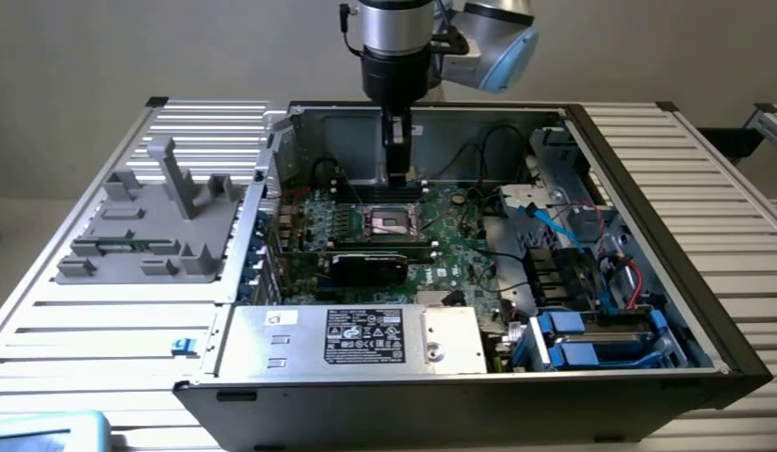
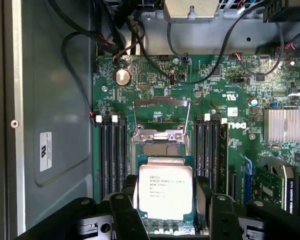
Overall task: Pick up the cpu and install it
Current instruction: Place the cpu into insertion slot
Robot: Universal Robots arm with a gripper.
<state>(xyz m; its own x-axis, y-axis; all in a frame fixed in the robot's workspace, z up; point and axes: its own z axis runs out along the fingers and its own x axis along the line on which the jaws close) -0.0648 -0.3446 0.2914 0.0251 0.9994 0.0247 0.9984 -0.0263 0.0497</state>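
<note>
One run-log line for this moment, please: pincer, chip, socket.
pincer: shut on chip | chip: held above green board | socket: open, chip not yet seated

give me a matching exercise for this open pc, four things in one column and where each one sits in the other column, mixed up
Things
1. cpu
2. socket
3. graphics card
4. grey holder tray

Places
A. outside the case, at the exterior view's left
B. gripped between the jaws, above the socket
C. on the green motherboard, its lid raised
D. on the motherboard, between the socket and the labelled power supply

Pairs: 1-B, 2-C, 3-D, 4-A
</note>
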